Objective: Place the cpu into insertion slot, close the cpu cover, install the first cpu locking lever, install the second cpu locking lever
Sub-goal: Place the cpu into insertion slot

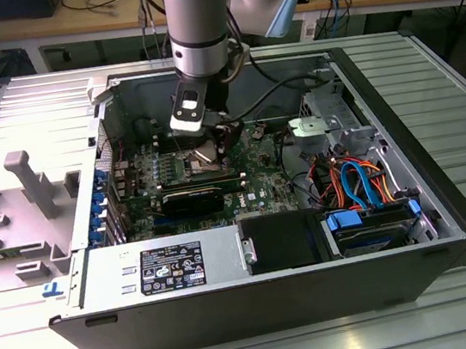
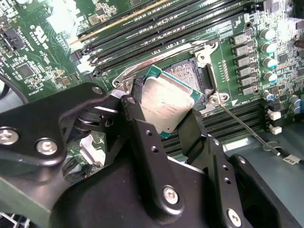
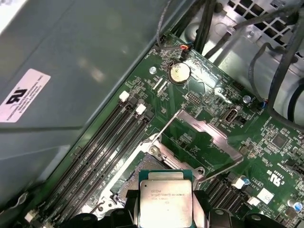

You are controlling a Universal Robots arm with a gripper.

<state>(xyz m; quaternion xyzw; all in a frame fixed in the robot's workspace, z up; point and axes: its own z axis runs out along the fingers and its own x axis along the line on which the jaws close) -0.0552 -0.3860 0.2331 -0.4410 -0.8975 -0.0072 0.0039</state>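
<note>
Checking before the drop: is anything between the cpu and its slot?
Nothing visible does. The gripper holds the cpu just over the bare slot; the cover is swung open, off the slot.

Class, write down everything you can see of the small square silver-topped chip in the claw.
The small flat square chip has a dull silver-grey metal top with faint print and a thin green rim. The black claw grips it by two opposite edges. It hangs tilted just above the open silver-rimmed square socket, not yet seated.
</note>
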